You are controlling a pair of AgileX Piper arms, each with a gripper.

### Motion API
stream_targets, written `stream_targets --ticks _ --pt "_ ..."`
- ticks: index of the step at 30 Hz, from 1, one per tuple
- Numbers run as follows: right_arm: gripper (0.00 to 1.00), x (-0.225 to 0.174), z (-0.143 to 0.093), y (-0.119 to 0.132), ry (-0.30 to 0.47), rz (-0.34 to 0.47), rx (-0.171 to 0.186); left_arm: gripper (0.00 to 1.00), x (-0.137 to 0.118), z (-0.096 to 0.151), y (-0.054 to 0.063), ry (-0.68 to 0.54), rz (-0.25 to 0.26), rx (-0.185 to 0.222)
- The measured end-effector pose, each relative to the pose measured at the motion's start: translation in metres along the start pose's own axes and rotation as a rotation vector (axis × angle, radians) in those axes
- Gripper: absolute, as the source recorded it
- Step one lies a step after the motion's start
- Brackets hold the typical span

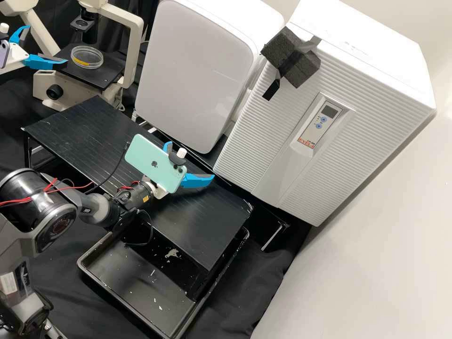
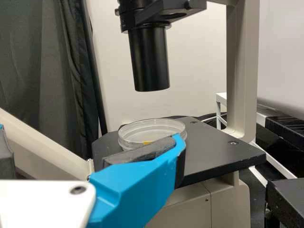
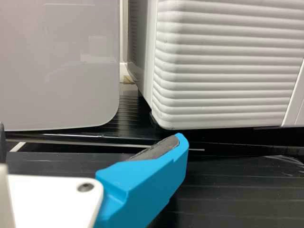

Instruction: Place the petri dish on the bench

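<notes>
Rising well apart from the microscope (image 1: pixel 136 52), ribbed white cabinet (image 1: pixel 263 141): the largest piece, upright
Black bench (image 1: pixel 75 136): just beside the microscope, its ridged top where the dish should end up
Microscope stage (image 2: pixel 213 156): flat and dark, part of the microscope and bearing the dish
Left gripper (image 1: pixel 45 44): close beside the microscope stage, fingers (image 2: pixel 142 180) spread apart, one very near the dish, nothing clamped
Right gripper (image 1: pixel 190 160): over the bench, well apart from the microscope, fingers (image 1: pixel 200 180) spread apart and holding nothing
Petri dish (image 1: pixel 87 57): level on the microscope stage, clear and shallow; likely light, stiff and slick, and apt to crack or skid if pinched hard or knocked; best taken low on opposite side walls, gently and square on, then kept level, since a grip on the upper rim alone could lift a loose lid and leave the base on the microscope
Yellow label (image 2: pixel 147 142): on the dish's side at the microscope stage, a handy mark for finding the clear wall
</notes>
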Motion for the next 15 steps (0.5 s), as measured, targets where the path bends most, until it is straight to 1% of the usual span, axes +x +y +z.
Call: stream_targets --ticks 11,15 --pt "1.0 0.0 0.0 0.0 0.0 0.0 0.0 1.0 0.0 0.0 0.0 0.0 0.0 0.0" --pt "1.0 0.0 0.0 0.0 0.0 0.0 0.0 1.0 0.0065 0.0007 0.0039 -0.002 0.011 -0.002"
